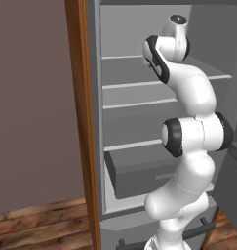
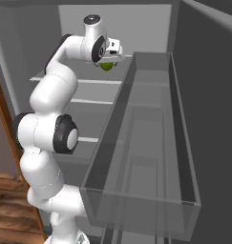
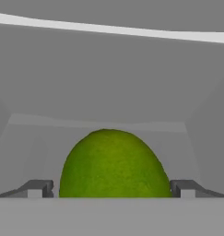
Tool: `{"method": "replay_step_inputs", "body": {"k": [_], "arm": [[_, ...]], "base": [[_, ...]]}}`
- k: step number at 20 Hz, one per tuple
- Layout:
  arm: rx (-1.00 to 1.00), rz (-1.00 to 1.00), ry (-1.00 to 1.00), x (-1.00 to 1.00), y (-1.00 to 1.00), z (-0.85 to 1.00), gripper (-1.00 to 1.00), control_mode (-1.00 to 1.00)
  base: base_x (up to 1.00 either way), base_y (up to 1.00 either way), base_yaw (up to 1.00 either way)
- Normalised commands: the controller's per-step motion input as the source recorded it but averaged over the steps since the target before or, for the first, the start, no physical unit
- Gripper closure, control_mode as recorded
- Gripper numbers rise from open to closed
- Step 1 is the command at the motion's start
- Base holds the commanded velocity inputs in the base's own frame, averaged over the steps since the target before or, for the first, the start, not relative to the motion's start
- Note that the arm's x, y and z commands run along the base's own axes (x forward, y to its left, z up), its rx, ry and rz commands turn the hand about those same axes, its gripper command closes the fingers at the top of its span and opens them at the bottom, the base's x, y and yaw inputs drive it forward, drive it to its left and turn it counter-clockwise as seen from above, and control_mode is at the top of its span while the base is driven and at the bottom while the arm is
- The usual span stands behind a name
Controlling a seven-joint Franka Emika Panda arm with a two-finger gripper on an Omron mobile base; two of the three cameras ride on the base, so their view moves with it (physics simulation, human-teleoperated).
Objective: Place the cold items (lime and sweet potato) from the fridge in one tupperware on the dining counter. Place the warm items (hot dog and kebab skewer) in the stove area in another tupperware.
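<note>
- The claw [image 3: 111, 189] stands wide, its two dark fingertips [image 3: 38, 188] spread well apart, one to each side of the lime [image 3: 114, 165].
- In the hand view the lime sits right between the tips, straight ahead of the claw and close in; a narrow gap shows between the fruit and each tip, so nothing is gripped.
- The lime rests on a grey fridge shelf [image 3: 35, 152], with the back wall of the fridge [image 3: 109, 78] beyond it and a pale shelf edge [image 3: 113, 30] running across above the claw.
- In the right base view the claw [image 2: 109, 61] reaches into the upper part of the open fridge, and a small part of the green lime [image 2: 106, 66] peeks out just below the hand.
- To the right of the claw in that view, the fridge door [image 2: 208, 95] stands open, with a long clear door bin [image 2: 136, 205] running toward the camera.
- In the left base view the white arm [image 1: 190, 141] rises in front of the fridge shelves [image 1: 134, 84], and a grey drawer [image 1: 139, 171] lies well below the claw's level.
- A wooden panel [image 1: 83, 122] borders the fridge on the far left, over a wood floor [image 1: 42, 224].
</note>
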Motion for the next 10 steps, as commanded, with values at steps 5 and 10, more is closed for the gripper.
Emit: {"method": "replay_step_inputs", "body": {"k": [5,10], "arm": [[0.00,0.00,0.00,0.00,0.00,-0.16,1.00,-1.00],[0.00,0.00,0.00,0.00,0.00,-0.21,1.00,-1.00]], "base": [[0.00,0.00,0.00],[0.00,0.00,0.00]]}}
